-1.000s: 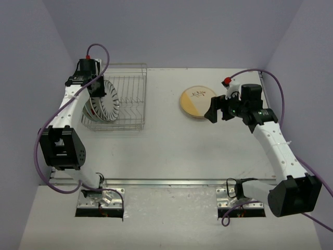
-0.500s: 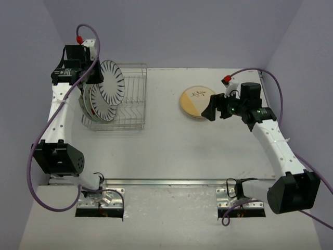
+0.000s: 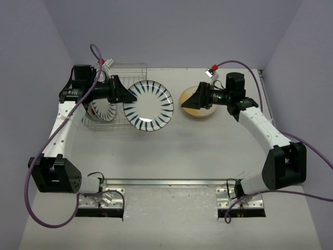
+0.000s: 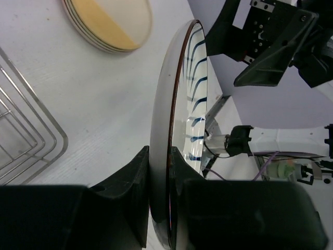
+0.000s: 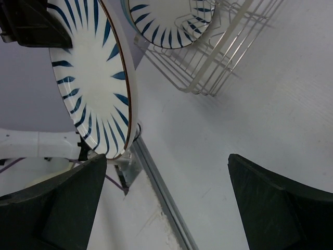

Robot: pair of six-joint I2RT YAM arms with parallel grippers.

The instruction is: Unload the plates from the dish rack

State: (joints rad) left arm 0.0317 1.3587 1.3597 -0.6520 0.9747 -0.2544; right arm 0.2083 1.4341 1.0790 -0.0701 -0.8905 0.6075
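Top external view: a white plate with dark radial stripes (image 3: 150, 105) hangs in the air just right of the dish rack (image 3: 136, 73), between the rack and a stack of plates topped by a tan-and-cream plate (image 3: 190, 111). Its striped face is tilted up toward the camera. The left gripper (image 3: 120, 94) has it by the left rim; in the left wrist view the two black fingers (image 4: 136, 174) are clamped tight on either side of the plate's edge (image 4: 179, 104), with the stack (image 4: 109, 23) lying flat on the table beyond it.

A second striped plate (image 3: 104, 110) stands on edge in the left end of the silver wire rack, partly hidden behind the left arm; the right wrist view shows it (image 5: 171, 18) behind the rack's wires.

The right gripper (image 3: 200, 99) is above the tan stack, pointing toward the held plate, near it but apart. Its fingers (image 5: 52, 208) stand spread wide with nothing between them. Rack and stack rest on the white table (image 3: 171, 151).
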